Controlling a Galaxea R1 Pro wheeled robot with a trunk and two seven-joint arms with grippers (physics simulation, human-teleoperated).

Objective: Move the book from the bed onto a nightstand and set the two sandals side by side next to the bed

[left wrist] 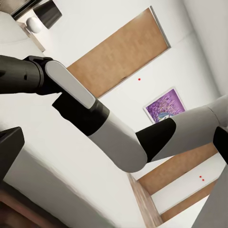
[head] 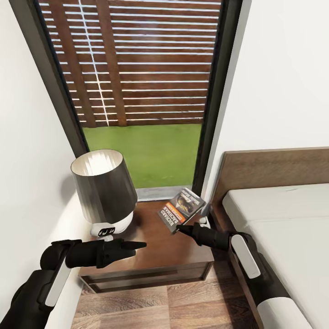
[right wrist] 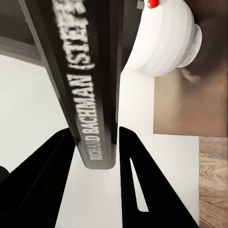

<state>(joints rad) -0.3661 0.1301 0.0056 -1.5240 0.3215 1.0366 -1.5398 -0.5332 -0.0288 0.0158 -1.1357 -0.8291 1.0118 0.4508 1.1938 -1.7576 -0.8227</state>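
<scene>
My right gripper (head: 180, 228) is shut on the book (head: 182, 209), a dark paperback with an orange band. It holds the book tilted just above the back right part of the dark-brown nightstand (head: 155, 249). The right wrist view looks along the book's spine (right wrist: 90, 85), lettered "RICHARD BACHMAN", clamped between the two black fingers (right wrist: 52, 166). My left gripper (head: 137, 246) hovers over the nightstand's front left, open and holding nothing. The bed (head: 292, 228) lies to the right with its wooden headboard (head: 274, 169). The two sandals are out of view.
A lamp with a dark shade (head: 104, 183) and white base (right wrist: 164, 38) stands on the nightstand's left half. A tall window (head: 137, 68) is behind it, with white wall on both sides. Wood-plank floor (head: 183, 306) runs before the nightstand. A lavender picture (left wrist: 164, 105) hangs on the far wall.
</scene>
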